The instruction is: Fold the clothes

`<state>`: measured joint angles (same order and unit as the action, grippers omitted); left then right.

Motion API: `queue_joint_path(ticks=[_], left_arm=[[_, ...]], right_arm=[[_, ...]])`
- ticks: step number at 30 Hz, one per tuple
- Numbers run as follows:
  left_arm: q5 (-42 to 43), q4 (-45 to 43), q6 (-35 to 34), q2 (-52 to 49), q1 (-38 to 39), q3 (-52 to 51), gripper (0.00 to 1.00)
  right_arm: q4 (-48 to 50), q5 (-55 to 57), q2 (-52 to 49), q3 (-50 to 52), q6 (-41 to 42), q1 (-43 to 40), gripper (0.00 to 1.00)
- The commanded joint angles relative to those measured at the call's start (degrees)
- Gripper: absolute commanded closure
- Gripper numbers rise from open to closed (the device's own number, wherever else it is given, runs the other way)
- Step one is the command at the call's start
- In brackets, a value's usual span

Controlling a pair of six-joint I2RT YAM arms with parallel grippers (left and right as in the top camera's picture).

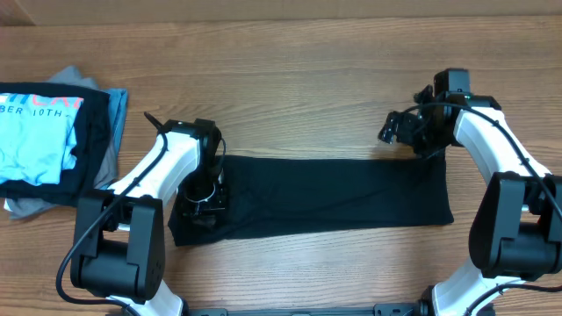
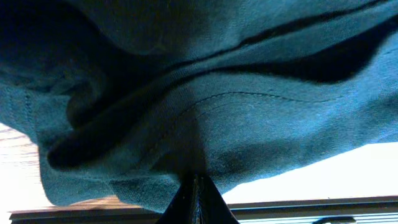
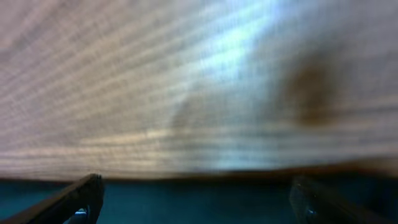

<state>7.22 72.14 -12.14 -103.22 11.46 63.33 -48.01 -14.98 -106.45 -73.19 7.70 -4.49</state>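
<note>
Clothes [image 1: 334, 195]: black, laid out as one long flat band across the near half of the wooden table [image 1: 290, 79], long edges running left to right, far edge straight, near edge slanting slightly toward the left end. Left end rumpled and bunched under the left gripper [image 1: 205, 202], clenched on a fold of the fabric; from the left wrist view, cloth draped in thick creases over the closed tips [image 2: 196, 199], a stitched hem curving across the middle. Right end squared off, close to the right arm's base. Right gripper [image 1: 397, 129] released, fingers spread wide, just beyond the band's far right corner and over bare wood; from the right wrist view, blurred wood grain above and the dark cloth edge along the bottom between the two fingers [image 3: 84, 196]. Plenty of bare tabletop beyond the far edge, from one side to the other. Narrow strip of wood between the band's left end and a stack at the table's left edge: light blue T-shirt [image 1: 35, 136] with white lettering on top, dark and grey cloth showing beneath it. Little room on the near side, with both arm bases close to the near edge.
</note>
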Motion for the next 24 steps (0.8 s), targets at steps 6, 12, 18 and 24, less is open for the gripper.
queue_joint_path(ticks=[6,12,18,24], left_arm=[[-4.9,-4.8,-4.2,-0.3,-0.3,-3.2,0.94],[-4.9,-7.9,-4.2,-0.3,-0.3,-3.7,0.95],[-4.8,-11.5,-4.8,-1.7,-0.3,-3.7,0.95],[-4.8,-13.9,-4.8,-6.6,-0.2,-3.7,0.96]], right_arm=[[0.6,0.4,0.3,-1.8,0.2,-0.1,0.0],[0.6,0.4,0.3,-1.8,0.2,-0.1,0.0],[0.6,0.4,0.3,-1.8,0.2,-0.1,0.0],[0.6,0.4,0.3,-1.8,0.2,-0.1,0.0]])
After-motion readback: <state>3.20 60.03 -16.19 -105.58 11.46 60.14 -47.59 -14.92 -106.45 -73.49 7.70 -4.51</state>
